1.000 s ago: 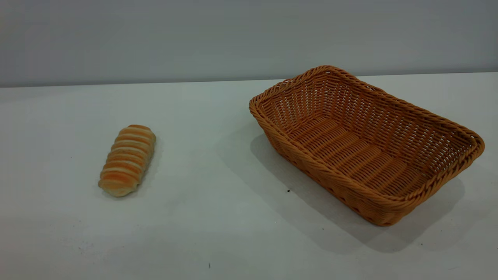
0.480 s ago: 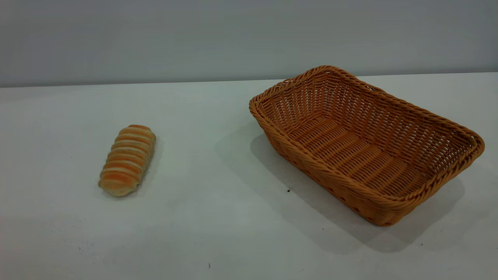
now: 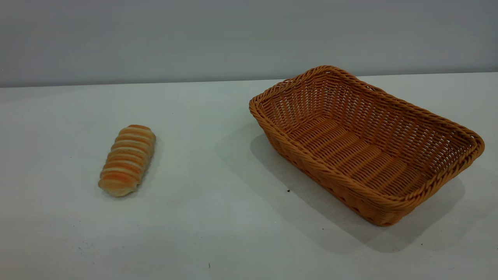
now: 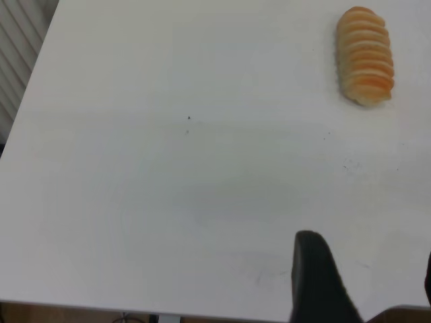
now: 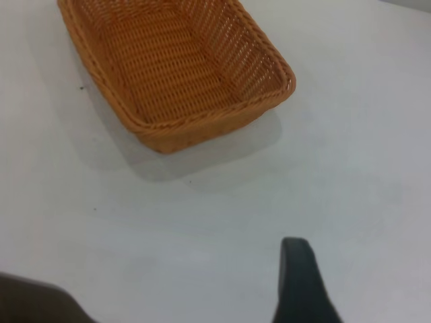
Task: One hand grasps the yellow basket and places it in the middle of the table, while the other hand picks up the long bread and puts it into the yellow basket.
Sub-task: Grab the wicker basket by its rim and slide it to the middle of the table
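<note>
Woven basket (image 3: 389, 116) and ridged bread (image 3: 127, 160) lie apart; fingers open and empty.

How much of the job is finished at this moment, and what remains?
Nothing is done. The yellow basket stands empty at the table's right side, the long bread lies apart at the left. Nothing is gripped: the left gripper and right gripper hang short of both. Moving the basket and loading the bread remain.

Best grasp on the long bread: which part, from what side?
Grip the long bread mid-length, from above, fingers across its narrow width. It lies flat on the table with open space on both long sides; the ends are rounded and likely to slip.
</note>
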